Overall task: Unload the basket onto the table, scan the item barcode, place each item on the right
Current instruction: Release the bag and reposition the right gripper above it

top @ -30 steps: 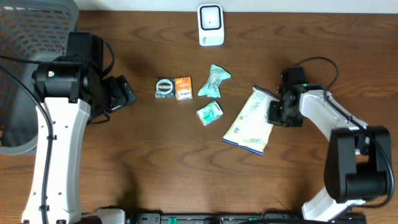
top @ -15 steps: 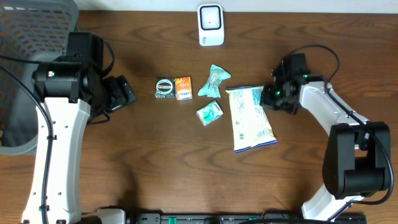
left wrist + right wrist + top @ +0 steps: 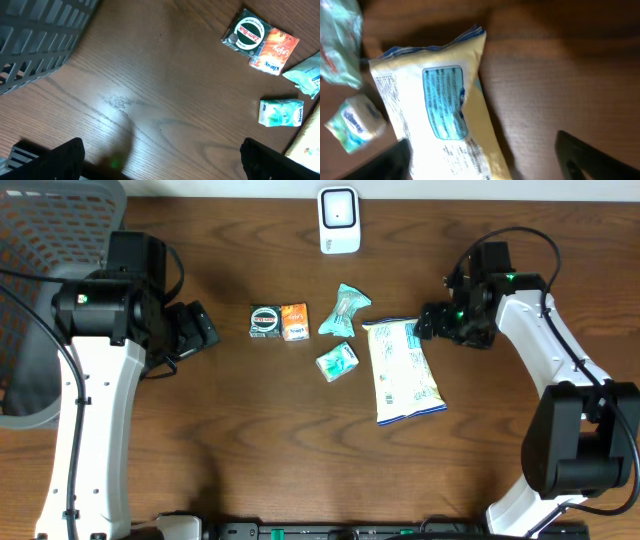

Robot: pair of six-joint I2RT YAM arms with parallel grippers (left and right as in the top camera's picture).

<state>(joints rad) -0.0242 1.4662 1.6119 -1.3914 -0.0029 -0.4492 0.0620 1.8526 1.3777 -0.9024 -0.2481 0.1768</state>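
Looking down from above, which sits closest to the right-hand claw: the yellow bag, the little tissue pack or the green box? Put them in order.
1. Yellow bag: its top corner lies just beside the right gripper.
2. Tissue pack: just left of the bag, mid-table.
3. Green box: farthest, well over to the left.

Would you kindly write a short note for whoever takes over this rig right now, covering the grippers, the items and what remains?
Left gripper: open, empty, over the left side of the table.
Right gripper: fingers open, holding nothing, by the far right corner of the yellow pouch.
Items: the pouch lies flat on the table, right of the small teal packet. The white scanner stands at the far edge, apart from it.
Done: no item is at the scanner.
Left: pick up an item and present its barcode.
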